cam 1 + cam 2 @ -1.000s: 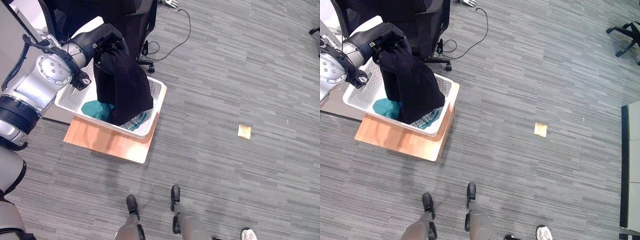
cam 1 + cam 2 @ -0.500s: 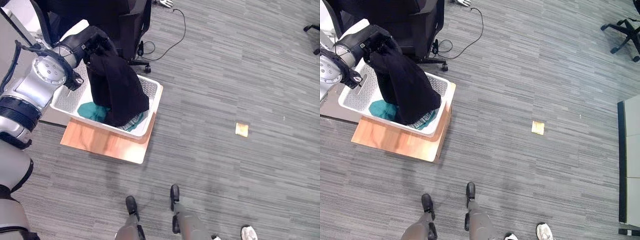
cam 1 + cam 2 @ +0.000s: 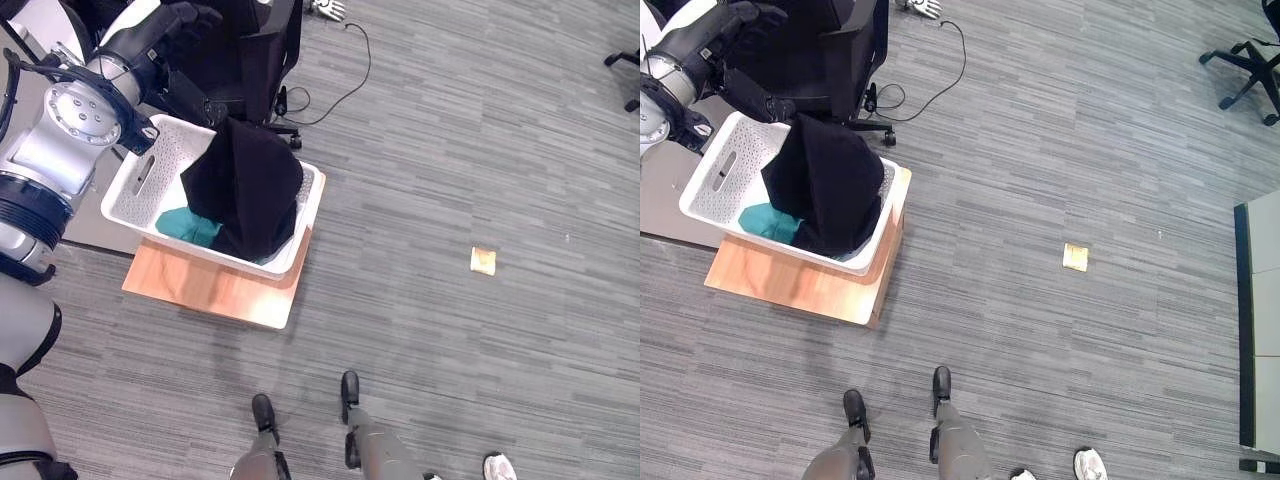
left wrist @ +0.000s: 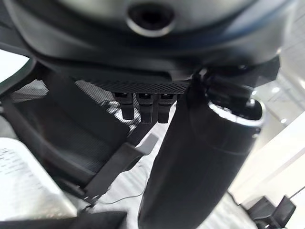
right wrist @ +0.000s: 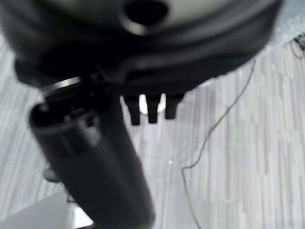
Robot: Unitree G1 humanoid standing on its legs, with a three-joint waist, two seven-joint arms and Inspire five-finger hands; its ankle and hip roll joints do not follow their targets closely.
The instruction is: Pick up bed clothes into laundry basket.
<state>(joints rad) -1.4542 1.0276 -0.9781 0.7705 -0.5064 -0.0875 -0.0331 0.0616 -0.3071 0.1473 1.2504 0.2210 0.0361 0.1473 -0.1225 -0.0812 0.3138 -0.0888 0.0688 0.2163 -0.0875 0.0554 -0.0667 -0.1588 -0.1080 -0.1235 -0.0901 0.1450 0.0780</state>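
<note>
Released since half a second ago, the black garment (image 3: 245, 185) no longer hangs from the left hand (image 3: 190, 15); it now lies heaped in the white laundry basket (image 3: 140, 180), peaked toward the basket's far rim and spreading down over its right end, long axis running far rim to near rim. A teal cloth (image 3: 190, 224) lies under it by the near wall. The basket sits on a small wooden table (image 3: 215, 285). The left hand, lifted beyond the far rim before a black office chair (image 3: 260, 50), holds nothing, fingers straight. The right hand (image 5: 95, 157) has its fingers relaxed, empty.
</note>
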